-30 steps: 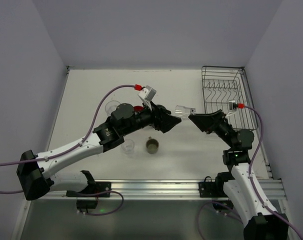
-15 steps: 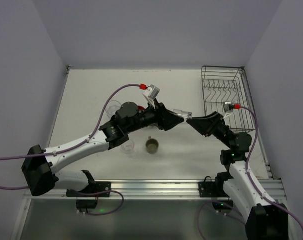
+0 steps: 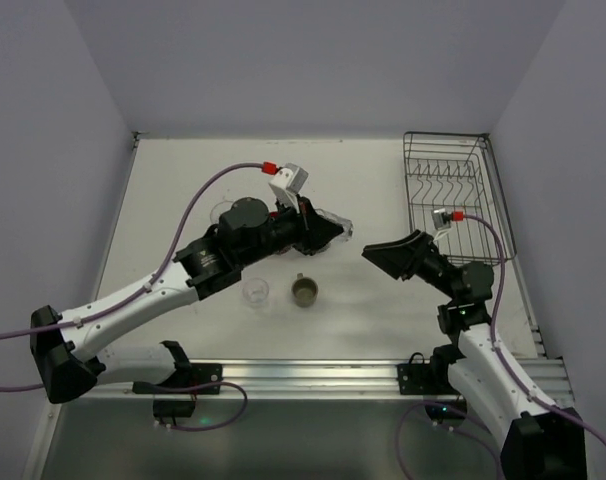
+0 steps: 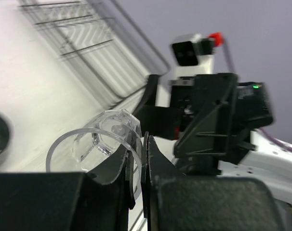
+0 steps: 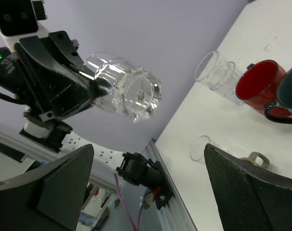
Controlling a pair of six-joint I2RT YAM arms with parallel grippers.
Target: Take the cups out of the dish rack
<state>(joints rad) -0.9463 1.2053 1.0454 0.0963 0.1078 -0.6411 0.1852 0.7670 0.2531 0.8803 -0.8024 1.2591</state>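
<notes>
The rack (image 3: 448,184) looks empty and other cups (image 3: 304,291) stand on the table (image 3: 373,315), so probably only the tumbler (image 5: 126,91), held mid-air with the left gripper (image 4: 138,159) clamped on its rim and the right gripper (image 3: 381,247) spread empty, remains to set down

The work surface is a white, matt table (image 3: 183,190). Three plain lavender walls enclose it: the rear wall (image 3: 313,60), the left wall (image 3: 43,150) and the right wall (image 3: 568,130). An aluminium rail (image 3: 313,372) runs along the near edge of the table. In front of the rail lies a grey surface (image 3: 313,445). Lighting is even and diffuse; shadows are soft.
</notes>
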